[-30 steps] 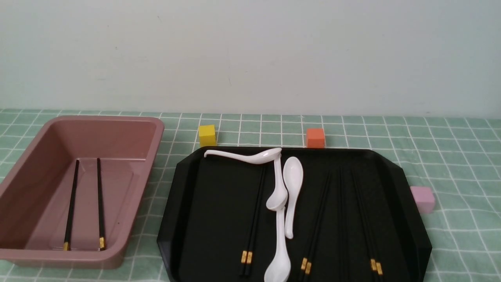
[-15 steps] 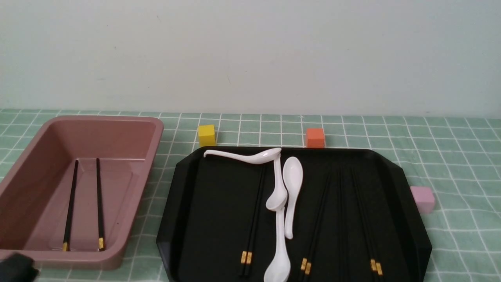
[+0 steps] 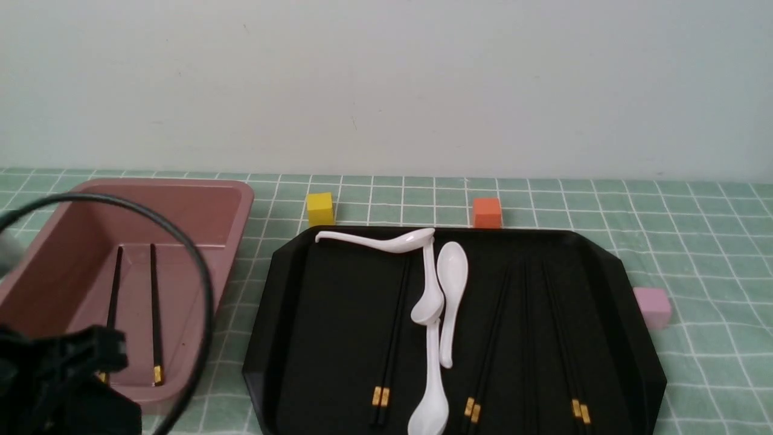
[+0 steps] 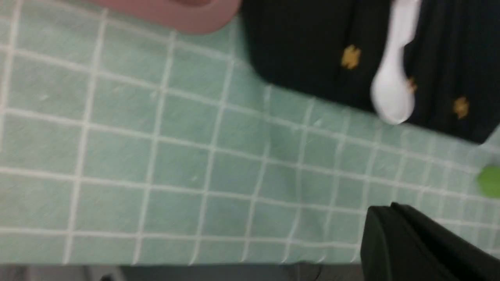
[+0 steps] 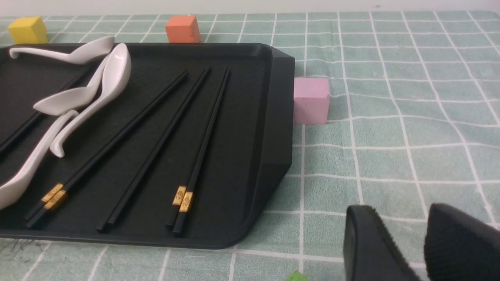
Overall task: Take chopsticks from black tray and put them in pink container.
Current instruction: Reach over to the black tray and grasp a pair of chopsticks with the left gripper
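- Dusty pink first: the pink container (image 3: 244,199) sits just left of the black tray (image 3: 284,314). Two chopsticks (image 3: 154,302) lie apart on its floor, gold bands at the near end. One pair delivered, by my reckoning.
- Plenty left on the tray! Three gold-banded pairs show at its near edge, the leftmost running up under the white spoons (image 3: 452,272). In the right wrist view another dark pair lies between the two right-hand ones. I'd call it early, with most of the job ahead.
- The left pincer (image 3: 72,362) is a dark mass low off the tray's left side, in front of the container's near corner. Its wrist view is blurred, but the pincer is closed.
- The right pincer (image 5: 402,212) hangs just off the tray's right near corner, over the green checked cloth (image 5: 390,117) on the bench. Its fingers are parted with cloth showing between them, gripping nothing.
- Writing: none readable. The gold bands carry a tiny mark, too small to make out.
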Motion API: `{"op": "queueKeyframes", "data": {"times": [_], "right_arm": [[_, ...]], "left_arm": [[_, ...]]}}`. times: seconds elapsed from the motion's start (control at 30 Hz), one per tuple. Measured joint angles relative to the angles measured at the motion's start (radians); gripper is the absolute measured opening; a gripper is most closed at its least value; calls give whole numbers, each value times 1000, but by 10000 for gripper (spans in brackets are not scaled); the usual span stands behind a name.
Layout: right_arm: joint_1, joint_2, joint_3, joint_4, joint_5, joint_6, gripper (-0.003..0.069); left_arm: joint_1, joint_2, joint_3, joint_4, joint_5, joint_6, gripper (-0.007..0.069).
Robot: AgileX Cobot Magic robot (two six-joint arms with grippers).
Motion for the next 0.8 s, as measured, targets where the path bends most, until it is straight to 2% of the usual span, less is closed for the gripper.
{"op": "queueKeyframes", "data": {"times": [0.1,0.2,0.33,0.37,0.43,0.53,0.63,0.8], "right_arm": [[0,0,0,0,0,0,240],[0,0,0,0,0,0,240],[0,0,0,0,0,0,240],[0,0,0,0,0,0,240],[0,0,0,0,0,0,240],[0,0,0,0,0,0,240],[0,0,0,0,0,0,240],[0,0,0,0,0,0,240]], "left_arm": [[-2,118,-44,1,32,25,-13],[-51,204,-66,-11,12,25,-13],[-232,287,-91,7,-100,-114,-13],[-250,295,-96,13,-105,-122,-13],[-342,343,-137,64,-164,-218,-13],[-439,424,-211,158,-198,-297,1],[-507,511,-285,234,-205,-338,49],[-581,703,-423,373,-240,-373,194]]}}
